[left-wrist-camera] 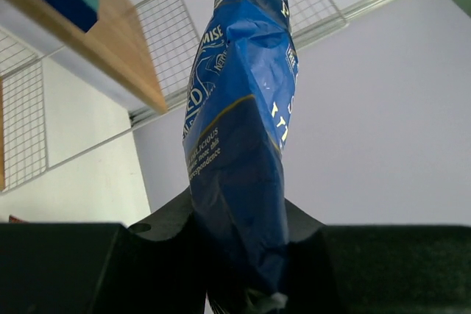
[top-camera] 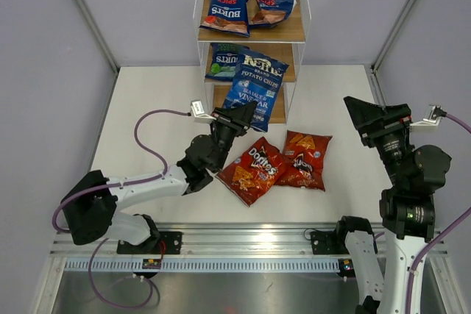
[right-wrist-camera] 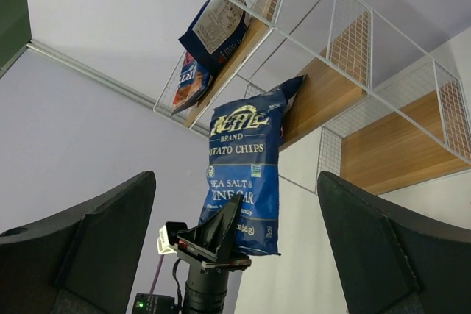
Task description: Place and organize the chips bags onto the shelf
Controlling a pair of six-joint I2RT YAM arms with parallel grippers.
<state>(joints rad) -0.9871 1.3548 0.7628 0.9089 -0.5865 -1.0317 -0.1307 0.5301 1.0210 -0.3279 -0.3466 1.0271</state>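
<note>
End effector on left (top-camera: 241,116) pinches blue Kettle bag (top-camera: 256,86) at shelf (top-camera: 293,31); right end effector (top-camera: 357,110) spread.

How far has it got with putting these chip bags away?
Halfway: three Burts bags sit on the shelf, two on top, one on the middle board. The left hand holds the Kettle bag up by the shelf's front. Left to shelve: two Doritos bags on the table; the open right hand holds nothing.

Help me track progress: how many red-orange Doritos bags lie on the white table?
2, side by side on the white table before the wooden shelf: left Doritos bag, right Doritos bag. None seems hidden.
</note>
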